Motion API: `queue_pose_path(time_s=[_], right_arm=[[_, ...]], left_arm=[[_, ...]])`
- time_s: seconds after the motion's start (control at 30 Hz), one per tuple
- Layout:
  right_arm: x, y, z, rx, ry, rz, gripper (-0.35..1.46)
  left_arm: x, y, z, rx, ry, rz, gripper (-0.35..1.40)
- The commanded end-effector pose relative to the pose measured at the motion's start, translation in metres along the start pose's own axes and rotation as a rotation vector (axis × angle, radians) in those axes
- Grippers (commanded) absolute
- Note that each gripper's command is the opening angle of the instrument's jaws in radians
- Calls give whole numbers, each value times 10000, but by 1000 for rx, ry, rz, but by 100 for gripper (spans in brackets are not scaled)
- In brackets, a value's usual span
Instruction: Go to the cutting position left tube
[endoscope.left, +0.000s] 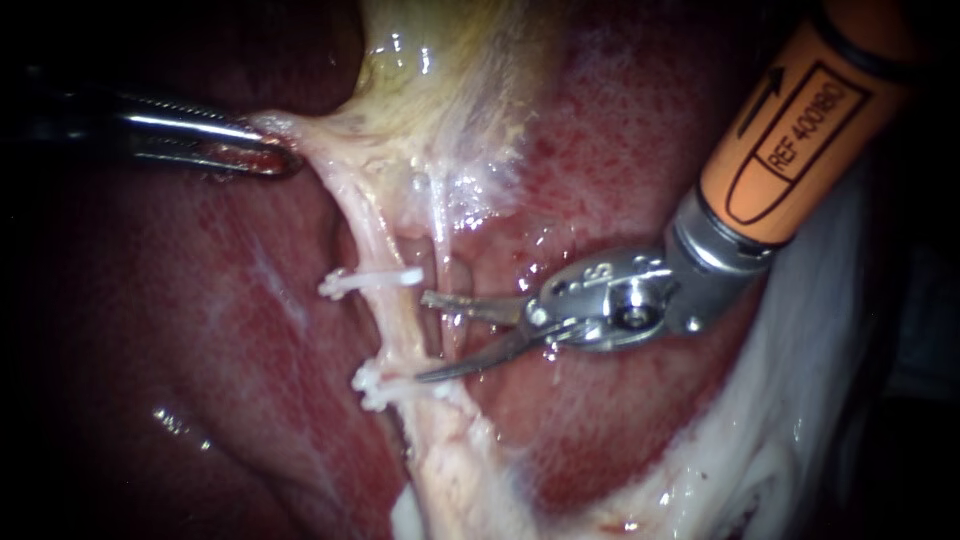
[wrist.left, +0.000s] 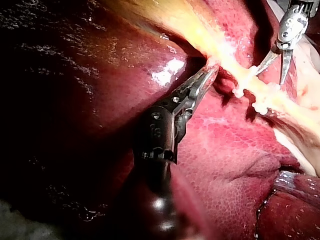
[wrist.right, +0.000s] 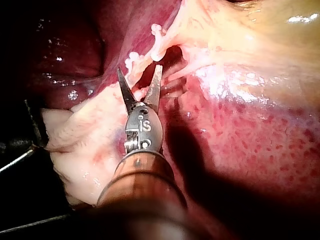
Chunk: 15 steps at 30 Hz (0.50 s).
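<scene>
The left tube (endoscope.left: 398, 330) is a pale strand running down from the yellowish gallbladder (endoscope.left: 450, 90), with one white clip (endoscope.left: 368, 282) above and another white clip (endoscope.left: 378, 386) below. My right instrument (endoscope.left: 422, 338) comes in on an orange shaft. Its two blades stand open, with their tips just right of the tube between the clips. A thinner right tube (endoscope.left: 443, 250) runs down behind the blades. In the right wrist view the open blades (wrist.right: 140, 75) point at the clipped stretch (wrist.right: 145, 55). My left instrument (endoscope.left: 262, 152) is shut on the tissue edge below the gallbladder, pulling it taut; its jaws (wrist.left: 206, 77) grip the same edge.
Dark red liver (endoscope.left: 200, 330) lies left of and behind the tubes. Pale fatty tissue (endoscope.left: 790, 420) spreads under my right instrument's shaft. The strand widens into whitish tissue (endoscope.left: 450, 470) below the lower clip.
</scene>
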Motion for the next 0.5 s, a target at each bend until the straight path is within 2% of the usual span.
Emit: queue_pose_path(time_s=[0.03, 0.37, 0.5], right_arm=[[-4, 3, 1, 7, -6, 5, 145], [-22, 22, 10, 50, -25, -3, 145], [-20, 24, 14, 80, -4, -14, 145]], left_arm=[[0, 0, 0, 1, 0, 0, -35], [0, 0, 0, 1, 0, 0, -35], [0, 0, 1, 1, 0, 0, -35]])
